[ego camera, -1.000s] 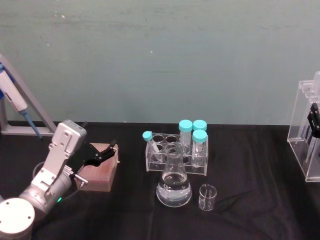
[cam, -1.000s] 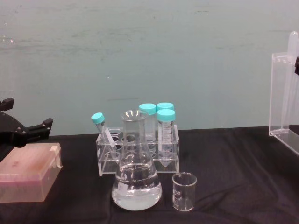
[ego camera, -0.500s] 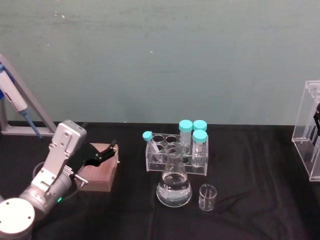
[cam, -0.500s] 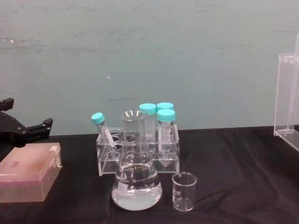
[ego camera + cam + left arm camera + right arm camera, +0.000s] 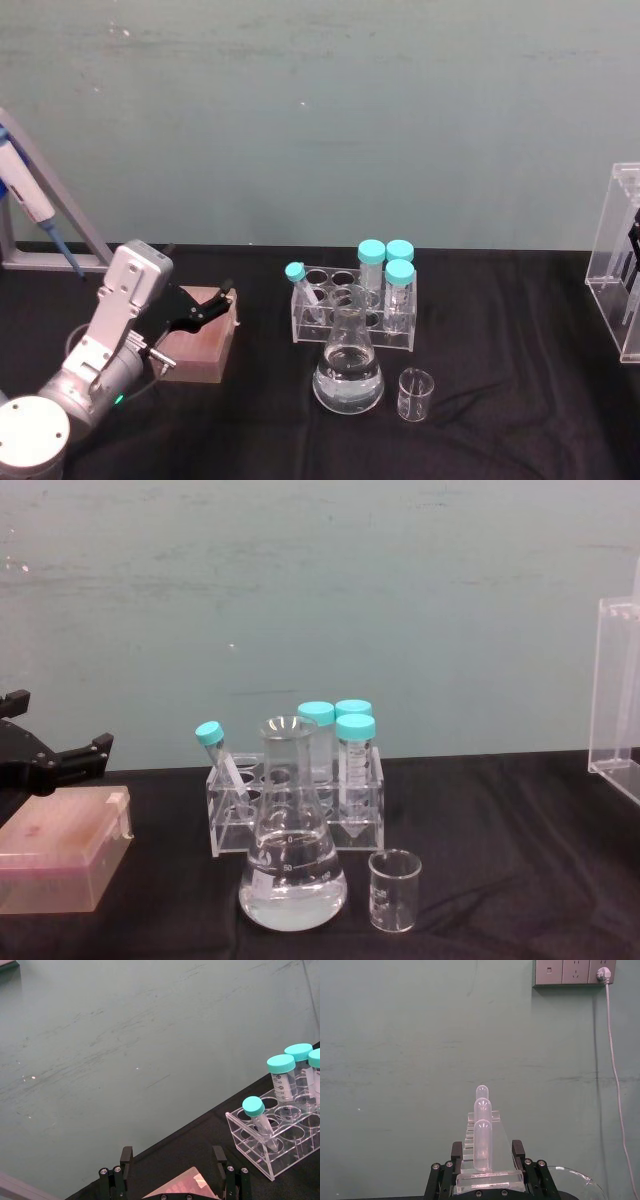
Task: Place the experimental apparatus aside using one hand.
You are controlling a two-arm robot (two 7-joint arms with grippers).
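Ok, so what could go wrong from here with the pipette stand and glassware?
The right gripper grips the tall pipette stand at one end; released tilted, it may topple.
The flask of liquid stands close by the beaker and tube rack; reaching for one could knock another.
The left gripper hangs open over the pink box.

The right end effector (image 5: 487, 1151) is seen clamped on a clear acrylic stand (image 5: 490, 1180), with one black finger (image 5: 456, 1152) set against each side. Three rounded pipette bulbs (image 5: 481, 1142) are lined up upright in the stand, one behind another. A green wall (image 5: 395, 1060) is noted behind, carrying a socket panel (image 5: 573, 972) with a white cable (image 5: 612, 1085) hanging from its plug. A curved glass rim (image 5: 580, 1180) is recorded beside the end effector.
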